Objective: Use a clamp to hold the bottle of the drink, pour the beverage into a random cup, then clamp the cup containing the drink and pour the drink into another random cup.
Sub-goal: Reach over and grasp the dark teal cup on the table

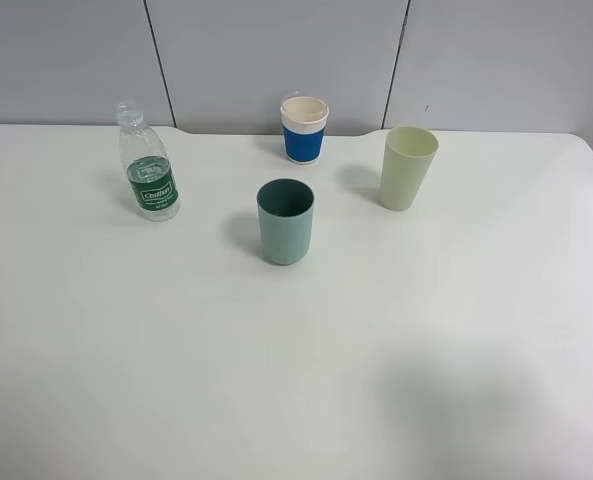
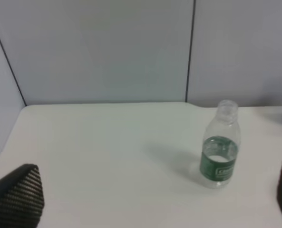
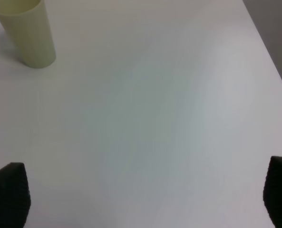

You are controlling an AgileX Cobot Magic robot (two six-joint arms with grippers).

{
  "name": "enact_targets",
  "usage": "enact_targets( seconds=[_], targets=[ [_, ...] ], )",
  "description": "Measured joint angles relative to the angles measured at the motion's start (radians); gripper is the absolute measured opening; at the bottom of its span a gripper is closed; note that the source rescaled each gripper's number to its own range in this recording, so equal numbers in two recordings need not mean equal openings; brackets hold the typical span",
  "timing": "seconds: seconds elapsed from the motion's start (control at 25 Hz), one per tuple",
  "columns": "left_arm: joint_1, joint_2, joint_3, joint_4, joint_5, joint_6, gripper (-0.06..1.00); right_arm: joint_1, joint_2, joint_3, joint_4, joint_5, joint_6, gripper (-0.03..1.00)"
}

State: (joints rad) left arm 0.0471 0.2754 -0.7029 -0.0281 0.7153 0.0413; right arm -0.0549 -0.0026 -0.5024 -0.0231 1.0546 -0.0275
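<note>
Showing the left gripper [image 2: 152, 197] with jaws spread wide and empty, facing a small clear crinkly plastic bottle with a green label [image 2: 219, 147], standing upright toward the far left corner of the white worktop [image 1: 276, 400] and well apart from that gripper. Showing the right gripper [image 3: 143, 192] likewise released, grasping nothing, hovering over bare surface toward the right edge. Judging the bottle to be light, thin-walled and apt to buckle or slip, so favouring a gentle hold around the labelled middle. Carrying clear colourless liquid [image 2: 218, 157] only partway up, about level with the label; not managing to tell whether capped. Standing near the middle: a plain teal straight-sided plastic tumbler [image 1: 285, 225], seeming empty. Sitting by the far edge: a short white paper cup with a blue band [image 1: 304, 130], probably soft-walled, looking dry inside. Waiting toward the far right corner: a taller pale yellow-green tumbler [image 1: 407, 168], showing nothing inside.
</note>
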Motion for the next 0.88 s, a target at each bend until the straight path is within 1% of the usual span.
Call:
enact_targets(
  seconds=[0.12, 0.32, 0.4, 0.56, 0.72, 0.88],
  targets=[
    [0.000, -0.056, 0.000, 0.000, 0.064, 0.002, 1.00, 0.000, 0.000, 0.000, 0.000, 0.000, 0.000, 0.95],
    [0.000, -0.164, 0.000, 0.003, 0.203, 0.002, 1.00, 0.000, 0.000, 0.000, 0.000, 0.000, 0.000, 0.95],
    [0.000, -0.207, 0.001, 0.004, 0.240, 0.002, 1.00, 0.000, 0.000, 0.000, 0.000, 0.000, 0.000, 0.95],
    [0.000, -0.277, 0.035, 0.028, 0.273, 0.002, 1.00, 0.000, 0.000, 0.000, 0.000, 0.000, 0.000, 0.95],
    [0.000, -0.281, 0.102, 0.028, 0.323, 0.002, 1.00, 0.000, 0.000, 0.000, 0.000, 0.000, 0.000, 0.95],
    [0.000, -0.281, 0.189, 0.014, 0.336, 0.002, 1.00, 0.000, 0.000, 0.000, 0.000, 0.000, 0.000, 0.95]
  ],
)
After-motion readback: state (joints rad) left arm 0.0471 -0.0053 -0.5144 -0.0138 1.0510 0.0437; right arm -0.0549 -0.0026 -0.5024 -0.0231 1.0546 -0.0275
